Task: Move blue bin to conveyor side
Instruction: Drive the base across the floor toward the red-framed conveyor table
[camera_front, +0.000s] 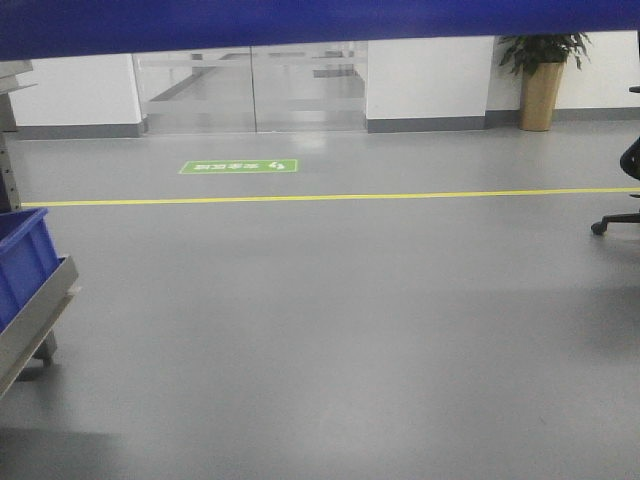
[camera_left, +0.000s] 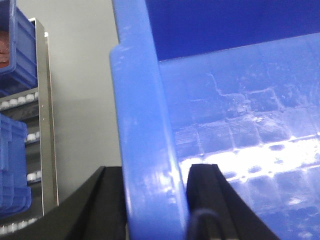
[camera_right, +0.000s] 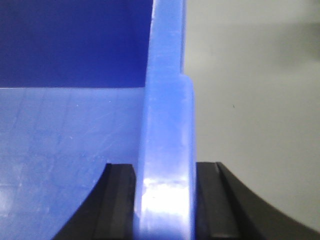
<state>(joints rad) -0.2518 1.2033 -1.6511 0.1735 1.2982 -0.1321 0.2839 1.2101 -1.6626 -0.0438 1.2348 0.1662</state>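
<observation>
From the front, only a strip of the blue bin (camera_front: 300, 25) showed, a dark band cut off along the top, high above the grey floor (camera_front: 330, 330) and its yellow line (camera_front: 330, 197). A smaller blue crate (camera_front: 22, 260) and an office chair (camera_front: 620, 215) were clipped by the frame edges.

At the left wrist, the left tool (camera_left: 156, 175) clamped the bin's rim wall, one black finger on each side. A roller rack (camera_left: 42, 125) stood blurred behind.

At the right wrist, the right tool (camera_right: 164, 170) pinched a bin wall likewise, its base out of frame.
</observation>
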